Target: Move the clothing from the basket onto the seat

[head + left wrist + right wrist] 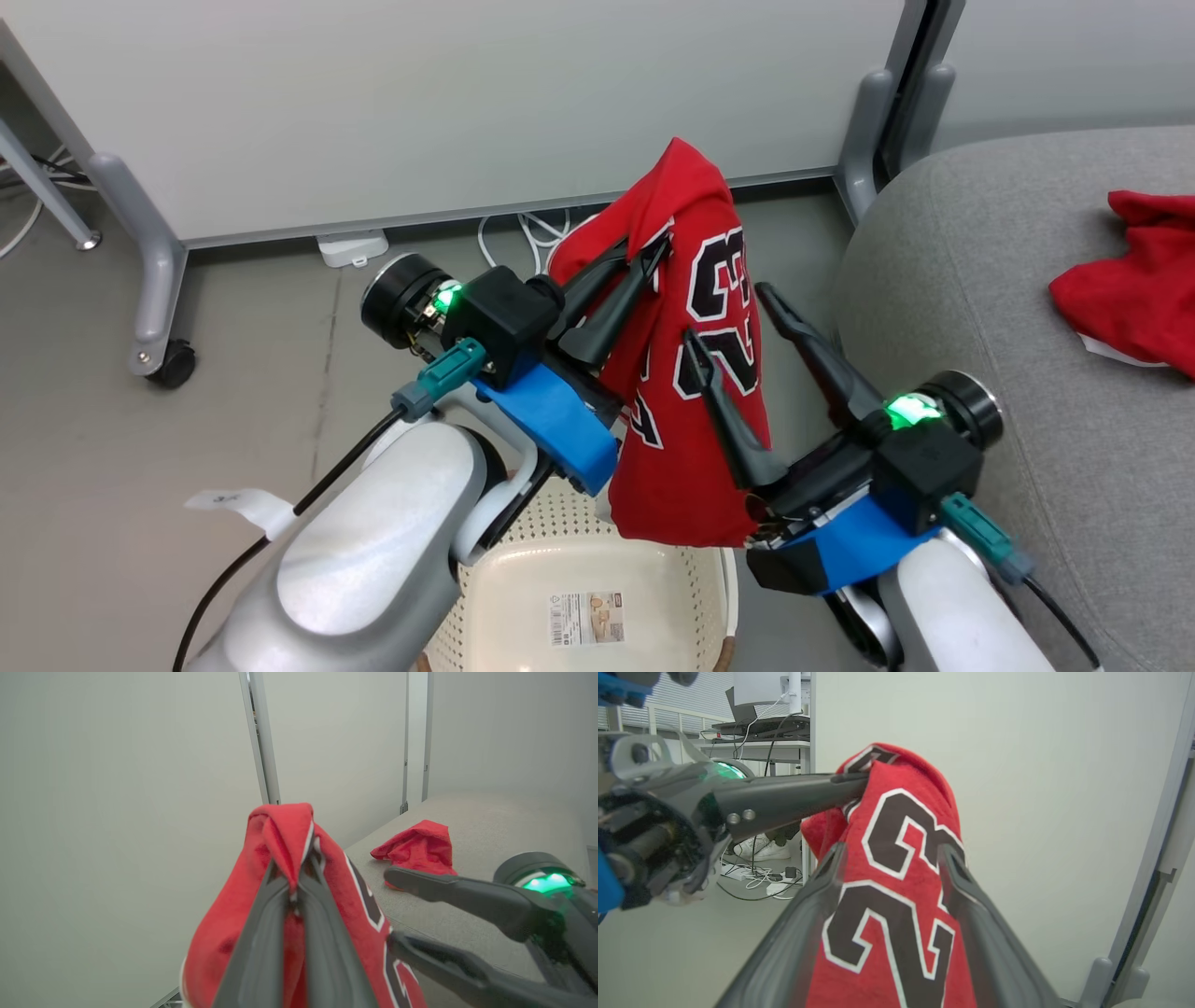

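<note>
left gripper (pixel 646 245) is pinching the top fold of the red jersey (pixel 691 439), fingers pressed together on the cloth, clear in the left wrist view too. the jersey is hanging straight down from that pinch, long axis vertical, its lower hem dangling just above the basket (pixel 509 597) and looking clear of the basket's inside. right gripper (pixel 725 313) is standing spread wide, one finger on each side of the hanging cloth at the number print, not closing on anything. the seat (pixel 980 308) is lying to the robot's right of the jersey, past the right gripper, so the carry is reading as a sideways swing to the right. the right arm is sitting nearer the seat, but the left one is doing the holding. the second red garment (pixel 1130 289) is already lying on the seat, well apart from the jersey.
</note>
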You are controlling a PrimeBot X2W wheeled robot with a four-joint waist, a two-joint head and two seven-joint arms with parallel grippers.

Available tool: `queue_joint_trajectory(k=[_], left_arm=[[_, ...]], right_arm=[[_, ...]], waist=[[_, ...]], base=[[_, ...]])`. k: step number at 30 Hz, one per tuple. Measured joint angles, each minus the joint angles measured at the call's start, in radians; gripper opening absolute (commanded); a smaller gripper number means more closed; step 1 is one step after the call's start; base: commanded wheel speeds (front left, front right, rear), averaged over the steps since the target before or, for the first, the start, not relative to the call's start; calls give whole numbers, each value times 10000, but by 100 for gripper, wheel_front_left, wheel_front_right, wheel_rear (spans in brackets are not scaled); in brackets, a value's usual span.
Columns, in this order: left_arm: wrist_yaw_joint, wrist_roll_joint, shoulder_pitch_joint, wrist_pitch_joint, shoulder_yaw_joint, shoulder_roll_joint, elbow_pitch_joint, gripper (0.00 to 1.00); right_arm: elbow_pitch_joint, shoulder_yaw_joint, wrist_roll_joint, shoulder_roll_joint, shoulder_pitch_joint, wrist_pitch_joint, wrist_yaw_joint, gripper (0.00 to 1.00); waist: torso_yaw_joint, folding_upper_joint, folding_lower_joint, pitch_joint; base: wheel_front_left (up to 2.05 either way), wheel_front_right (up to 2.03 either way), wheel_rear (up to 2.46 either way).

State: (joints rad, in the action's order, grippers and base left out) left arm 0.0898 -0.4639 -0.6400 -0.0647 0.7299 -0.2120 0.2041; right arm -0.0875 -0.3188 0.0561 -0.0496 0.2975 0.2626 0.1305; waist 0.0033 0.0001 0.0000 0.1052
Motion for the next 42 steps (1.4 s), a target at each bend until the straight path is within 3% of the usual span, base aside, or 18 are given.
queue_joint_trajectory(k=[23,24,25,26,42], left_arm=[[81,59,-432,-255,593,556,217,0],[82,50,-442,-270,606,560,226,0],[88,48,-447,-299,617,562,240,0],[90,46,-449,-311,627,564,247,0],[29,-25,-500,-453,652,474,347,0]], right_arm=[[-3225,-474,1122,4,1891,2,0,100],[-3308,-495,1227,4,1936,2,0,95],[-3361,-535,1323,0,1985,2,0,29],[-3392,-546,1415,4,2023,2,0,0],[-3436,-633,1526,4,2119,2,0,0]], waist=[[432,0,0,350],[450,0,0,351],[469,0,1,349],[485,0,0,346],[464,0,0,296]], base=[[0,0,0],[0,0,0],[0,0,0],[0,0,0],[0,0,0]])
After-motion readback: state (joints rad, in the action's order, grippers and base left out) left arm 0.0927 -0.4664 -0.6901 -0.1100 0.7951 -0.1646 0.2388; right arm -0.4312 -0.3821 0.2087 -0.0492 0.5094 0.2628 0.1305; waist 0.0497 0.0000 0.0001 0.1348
